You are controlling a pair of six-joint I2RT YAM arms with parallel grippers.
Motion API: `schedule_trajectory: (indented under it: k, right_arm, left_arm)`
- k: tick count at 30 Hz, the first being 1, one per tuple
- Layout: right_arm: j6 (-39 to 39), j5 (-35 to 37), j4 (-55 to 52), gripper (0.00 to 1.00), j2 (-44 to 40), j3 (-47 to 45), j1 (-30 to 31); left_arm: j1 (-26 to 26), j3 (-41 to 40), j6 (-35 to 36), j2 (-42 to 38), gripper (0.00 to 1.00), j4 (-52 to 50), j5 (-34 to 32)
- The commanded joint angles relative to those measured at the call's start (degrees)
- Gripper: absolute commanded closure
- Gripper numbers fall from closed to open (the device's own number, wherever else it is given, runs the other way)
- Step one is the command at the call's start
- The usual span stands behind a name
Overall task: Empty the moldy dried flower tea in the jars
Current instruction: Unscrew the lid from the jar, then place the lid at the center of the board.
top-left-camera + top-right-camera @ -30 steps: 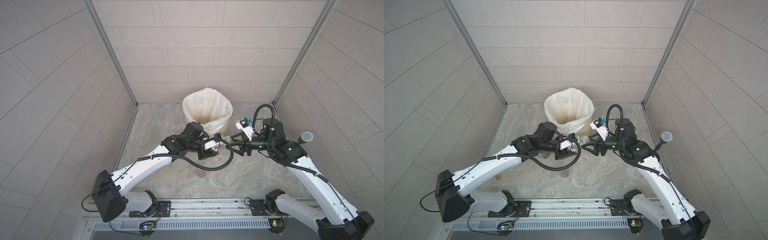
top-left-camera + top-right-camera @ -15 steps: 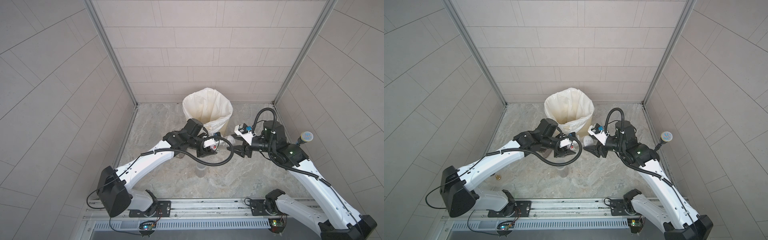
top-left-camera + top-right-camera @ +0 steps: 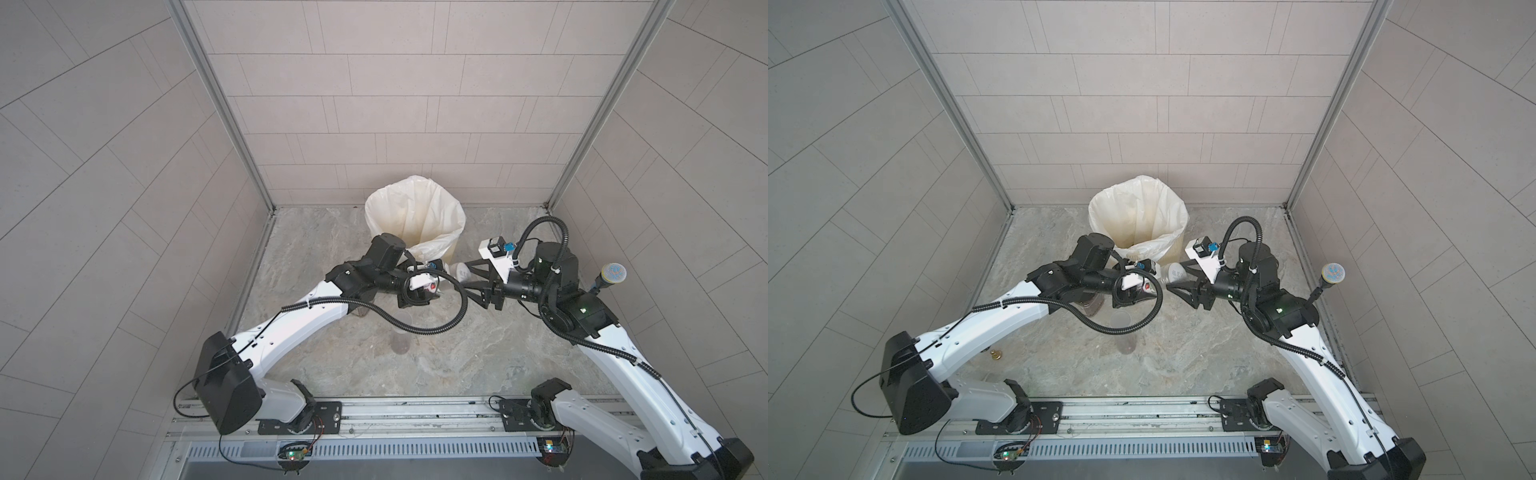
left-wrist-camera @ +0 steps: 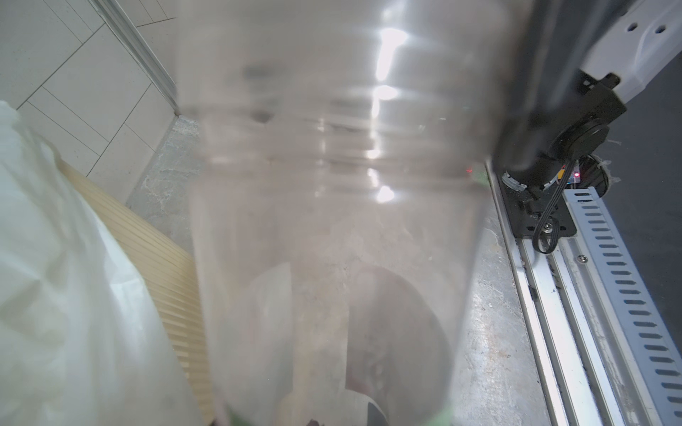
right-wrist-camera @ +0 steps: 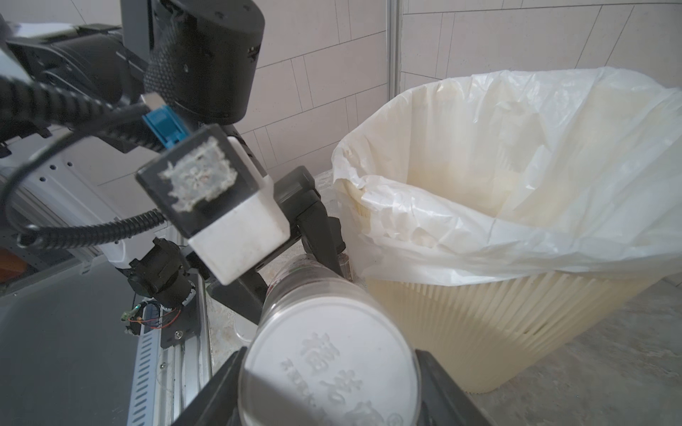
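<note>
- right gripper (image 5: 328,383) is clamping the white lid (image 5: 328,361) of the white-lidded jar (image 3: 457,272) — jaws narrow, one on each side of the lid.
- left gripper (image 3: 436,286) is gripping the same jar's clear body from the left.
- the jar is lying roughly level, off the floor, just near-right of the bin (image 3: 432,249).
- no moldy tea is showing in the jar's clear body.
- tall slim jar (image 3: 401,336) is standing upright nearer, apart from both grippers.
- squat jar (image 3: 1090,305) is sitting half hidden under the left arm.
</note>
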Motion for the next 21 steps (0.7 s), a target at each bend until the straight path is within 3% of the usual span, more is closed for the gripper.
schedule_trajectory:
  k: [1, 7, 14, 18, 21]
  right_arm:
    - [10.2, -6.0, 12.4, 0.48, -0.3, -0.7, -1.1]
    - [18.8, -7.6, 22.0, 0.49, -1.5, -3.1, -5.7]
    - [22.9, -7.1, 23.8, 0.51, -1.5, -2.5, -8.2]
    - [23.2, -4.7, 21.1, 0.51, -1.6, -2.1, -9.9]
    - [22.1, 0.9, 12.9, 0.51, -1.3, -0.2, -12.6]
  left_arm:
    - [-0.5, -0.2, 1.3, -0.8, 0.51, 4.1, 2.2]
    - [0.8, -0.2, 0.4, -0.9, 0.51, 4.2, 3.2]
    - [1.7, 0.1, 0.1, -0.2, 0.51, 3.3, 3.3]
    - [2.0, -0.1, -0.3, -0.8, 0.51, 3.3, 2.9]
    - [2.3, -0.2, -1.0, -1.4, 0.51, 3.6, 2.4]
